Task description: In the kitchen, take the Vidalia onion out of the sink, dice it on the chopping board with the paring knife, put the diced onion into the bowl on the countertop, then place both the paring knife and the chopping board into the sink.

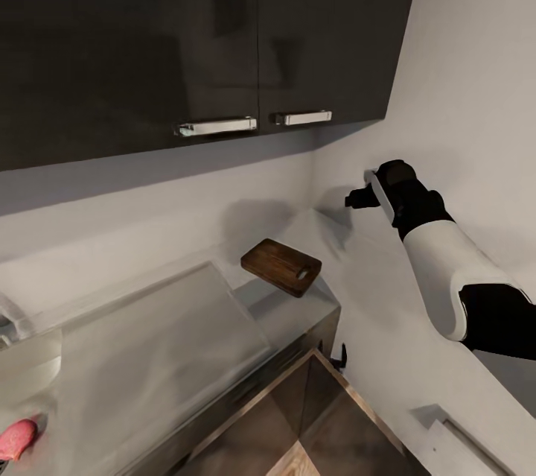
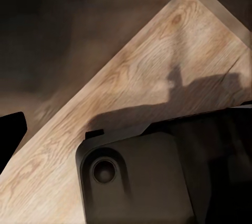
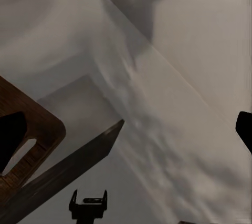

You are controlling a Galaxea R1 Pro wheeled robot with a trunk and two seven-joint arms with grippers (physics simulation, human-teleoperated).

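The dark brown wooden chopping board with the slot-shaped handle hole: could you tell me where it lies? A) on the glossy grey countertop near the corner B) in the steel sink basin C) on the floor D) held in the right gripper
A: the dark brown wooden chopping board lies flat on the glossy grey countertop near the corner, with nothing holding it.

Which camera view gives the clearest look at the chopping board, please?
The head view: the whole chopping board lies on the countertop by the corner, handle hole included. The right wrist view catches just its rounded handle end. The left wrist view looks at wooden floor instead.
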